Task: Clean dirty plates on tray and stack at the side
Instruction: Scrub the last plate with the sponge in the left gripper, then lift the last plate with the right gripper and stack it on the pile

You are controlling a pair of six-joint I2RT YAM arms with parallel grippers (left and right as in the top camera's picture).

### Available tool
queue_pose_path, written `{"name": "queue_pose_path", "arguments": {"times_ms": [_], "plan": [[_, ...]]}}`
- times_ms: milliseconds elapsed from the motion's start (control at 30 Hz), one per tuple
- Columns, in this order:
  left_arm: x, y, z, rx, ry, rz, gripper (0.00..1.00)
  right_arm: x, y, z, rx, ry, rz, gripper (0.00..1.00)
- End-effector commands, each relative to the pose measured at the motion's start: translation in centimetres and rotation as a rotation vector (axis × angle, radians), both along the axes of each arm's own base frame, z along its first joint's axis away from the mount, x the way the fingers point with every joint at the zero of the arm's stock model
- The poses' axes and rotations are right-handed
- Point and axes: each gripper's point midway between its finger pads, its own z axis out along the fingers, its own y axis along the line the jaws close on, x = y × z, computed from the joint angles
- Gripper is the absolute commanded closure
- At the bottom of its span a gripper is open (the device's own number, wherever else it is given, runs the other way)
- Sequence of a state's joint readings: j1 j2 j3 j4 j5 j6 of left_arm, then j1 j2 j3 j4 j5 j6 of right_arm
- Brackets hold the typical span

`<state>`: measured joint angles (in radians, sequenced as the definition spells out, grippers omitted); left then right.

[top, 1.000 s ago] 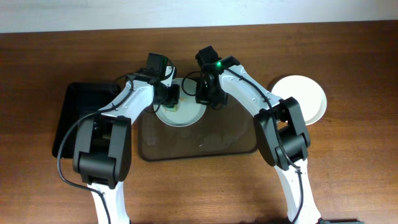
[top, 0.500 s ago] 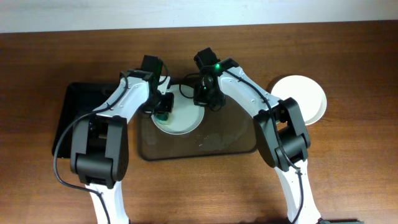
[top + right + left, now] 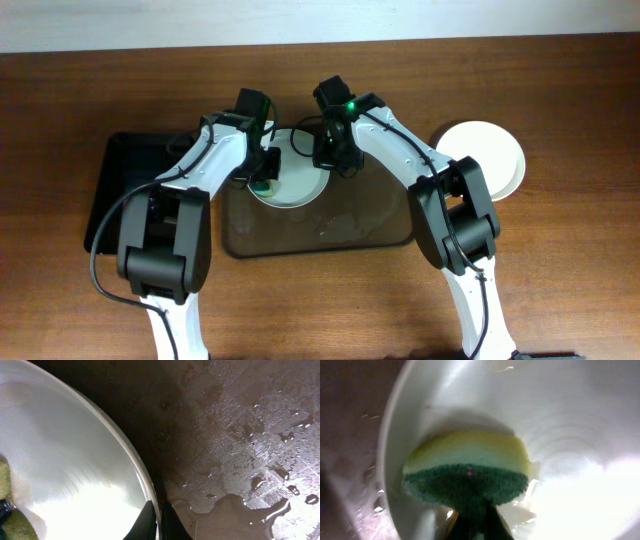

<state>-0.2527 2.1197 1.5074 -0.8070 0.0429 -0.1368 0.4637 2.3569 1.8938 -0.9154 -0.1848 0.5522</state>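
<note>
**Sponge stroke runs across the plate while its rim stays pinned**

The left gripper [image 3: 264, 183] has carried the sponge [image 3: 467, 467] from the left-middle part of the plate [image 3: 297, 186] a second ago to its near-left part, where it has barely moved over the last half second. Its jaws are clenched on the sponge, which sticks out ahead of them. The green scouring layer lies nearest the jaws, and the yellow foam beyond it presses into the curve of the plate wall.

The right gripper [image 3: 328, 158] has hardly shifted. In the right wrist view its jaws grasp the plate's rim, with the plate spreading away to one side of them and the wet tray [image 3: 372, 232] to the other. Water [image 3: 250, 502] is pooled on the tray just beyond these jaws.

The plate has slid a little under the strokes but remains on the tray between the two grippers.

As a judgement, this is the scrubbing step, with one arm bracing and the other wiping. No orange-brown smear shows on the visible plate surface, so it looks close to clean. Glare in the left wrist view hides part of it.

A side plate [image 3: 485, 158] already lies on the table, well apart from both grippers, so stacking this one there probably comes next
</note>
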Motion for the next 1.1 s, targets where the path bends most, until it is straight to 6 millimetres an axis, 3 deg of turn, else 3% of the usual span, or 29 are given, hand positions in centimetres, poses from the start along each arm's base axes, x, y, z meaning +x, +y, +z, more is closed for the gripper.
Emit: {"name": "queue_pose_path", "arguments": {"times_ms": [0,67,167,233,300,333,400,467,500,567,600,700,767,800,933,1000,1067], "plan": [[-1.6,-4.2,-3.7,-0.207,0.074,-0.053,0.99,-1.2,-1.8,-3.1,-0.096,0.054,-0.029,0.96],[0.4,-3.5,-3.7,-0.167,0.002,0.037,0.99,-1.2,-1.8,-3.1,-0.096,0.054,-0.029,0.96],[2.4,1.5,-3.8,0.07,-0.103,0.296,0.99,-1.2,-1.8,-3.1,-0.096,0.054,-0.029,0.96],[1.5,4.2,-3.6,0.214,-0.105,0.37,0.99,-1.2,-1.8,-3.1,-0.097,0.052,-0.021,0.96],[0.0,4.9,-3.8,0.26,-0.05,0.363,0.99,-1.2,-1.8,-3.1,-0.097,0.053,-0.021,0.96],[-1.3,4.3,-4.1,0.228,0.015,0.337,0.99,-1.2,-1.8,-3.1,-0.096,0.053,-0.021,0.96],[-3.4,-1.2,-4.3,-0.059,0.156,0.057,0.99,-1.6,-1.5,-3.0,-0.075,0.069,-0.006,0.96],[-4.5,-5.2,-2.3,-0.318,0.218,-0.097,0.99,-2.2,-0.7,-2.8,-0.028,0.088,0.047,0.96],[-4.1,-5.6,-0.8,-0.398,0.23,-0.095,0.99,-2.7,-0.5,-2.6,-0.001,0.114,0.071,0.96],[-1.2,-4.5,3.4,-0.506,0.183,-0.065,0.99,-3.3,-1.7,-1.3,-0.008,0.132,0.101,0.96],[-0.4,-3.9,4.5,-0.505,0.162,-0.074,0.99,-3.2,-2.2,-0.6,-0.015,0.126,0.104,0.96],[4.3,-0.6,10.8,-0.477,0.008,-0.043,0.99,-2.5,-6.5,4.6,-0.193,0.015,0.065,0.96],[5.2,1.6,10.7,-0.393,-0.017,0.014,0.99,-2.4,-8.3,7.6,-0.272,-0.053,0.048,0.96],[5.3,3.1,10.2,-0.32,-0.014,0.057,0.99,-2.2,-10.5,10.7,-0.377,-0.131,0.024,0.96],[5.3,3.2,9.6,-0.235,-0.017,0.053,0.99,-2.4,-16.0,18.2,-0.77,-0.362,-0.104,0.96],[5.3,3.0,9.4,-0.19,-0.019,0.065,0.99,-3.2,-15.9,20.9,-0.96,-0.477,-0.12,0.96],[5.2,2.4,9.3,-0.183,-0.02,0.05,0.99,-4.4,-14.4,23.8,-1.103,-0.616,-0.118,0.96]]}}
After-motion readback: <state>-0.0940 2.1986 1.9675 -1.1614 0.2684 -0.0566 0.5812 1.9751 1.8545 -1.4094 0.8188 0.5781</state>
